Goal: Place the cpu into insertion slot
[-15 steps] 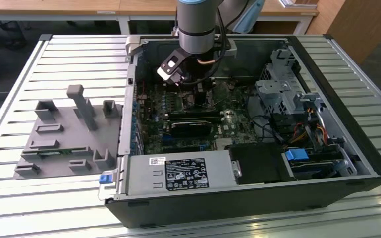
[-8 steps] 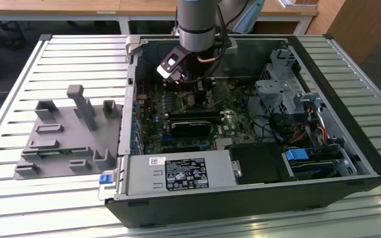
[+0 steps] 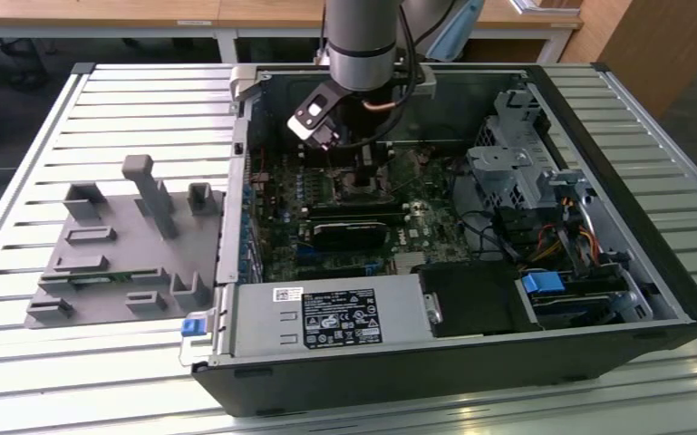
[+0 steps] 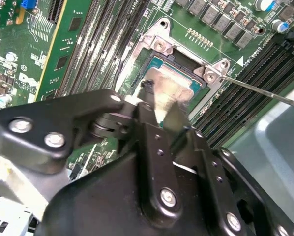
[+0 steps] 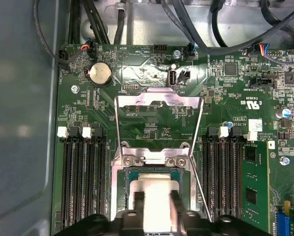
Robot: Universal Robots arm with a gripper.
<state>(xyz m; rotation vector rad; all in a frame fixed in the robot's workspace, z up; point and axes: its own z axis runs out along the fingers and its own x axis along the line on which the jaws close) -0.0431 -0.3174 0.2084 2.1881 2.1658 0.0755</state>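
The cpu (image 4: 174,86) shows its dull silvery face (image 5: 157,189) inside the insertion slot (image 5: 154,158), level with the slot's metal frame (image 4: 159,45) and with a thin teal edge around it. My gripper (image 4: 160,115) hangs directly over the cpu in both wrist views and covers its near part (image 5: 157,204). In the exterior view the gripper (image 3: 366,168) reaches down into the open computer case (image 3: 638,272), over the middle of the green motherboard. The slot's hinged cover plate (image 5: 159,98) stands swung open beyond the slot, and its thin lever wire (image 4: 265,93) lies free beside it.
Long black memory slots (image 5: 83,182) flank the socket on both sides. A black card (image 3: 354,231), a power supply (image 3: 324,317) and a drive cage (image 3: 511,172) crowd the case. A grey parts fixture (image 3: 119,245) sits on the slatted table at the exterior view's left.
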